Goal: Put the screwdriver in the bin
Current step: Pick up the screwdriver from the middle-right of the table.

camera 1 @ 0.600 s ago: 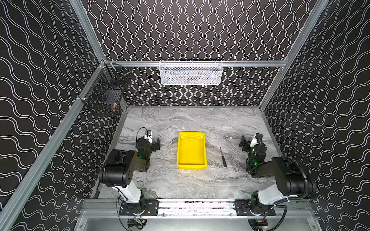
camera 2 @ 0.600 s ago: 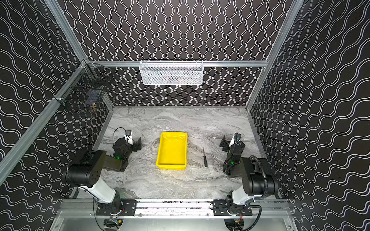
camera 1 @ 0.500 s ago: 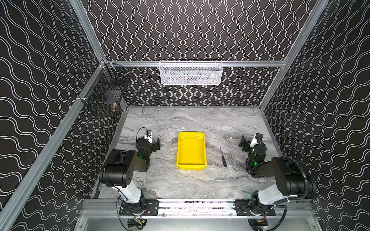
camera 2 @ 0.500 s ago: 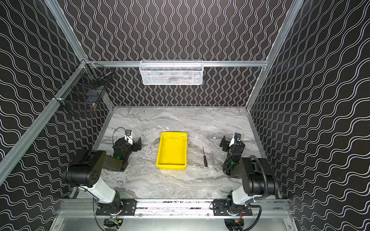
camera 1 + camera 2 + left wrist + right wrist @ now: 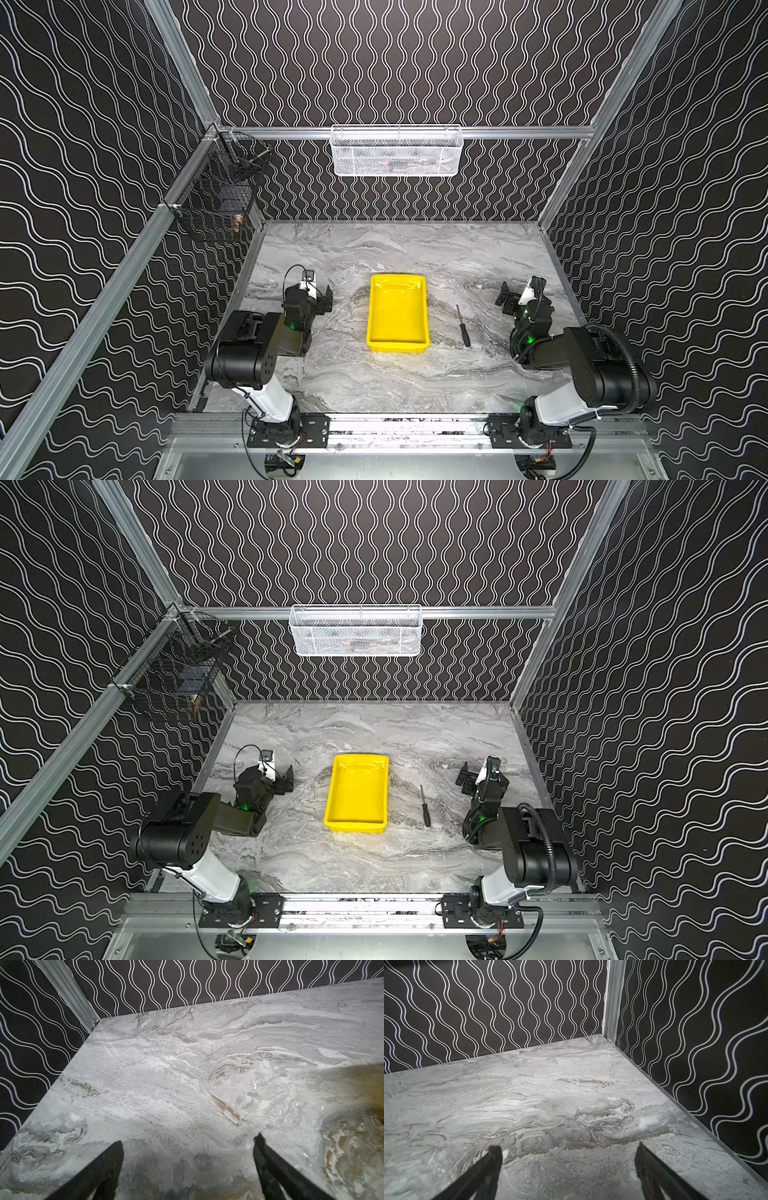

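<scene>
**Top views: screwdriver lay on the surface, both grippers wide and empty**

In both top views the small, slim screwdriver (image 5: 462, 326) (image 5: 424, 806), with its black handle and thin dark metal shaft, lay flat on the grey marbled surface (image 5: 395, 249). It was just beside the shallow rectangular bright yellow plastic bin (image 5: 397, 348) (image 5: 355, 828), on the side toward the right arm, and did not touch it. The handle pointed toward the arm bases and the shaft toward the back wall. Nothing lay inside the bin.

The screwdriver lay between the bin and the right gripper (image 5: 505, 299) (image 5: 465, 777), clearly apart from that gripper. The right gripper sat low over the surface with its jaws spread wide. In the right wrist view (image 5: 568, 1146), only bare surface showed between its two black fingers (image 5: 483, 1169).

The left gripper (image 5: 326, 299) (image 5: 188, 1139) sat on the far side of the bin from the screwdriver. It was likewise spread wide and held nothing.
</scene>
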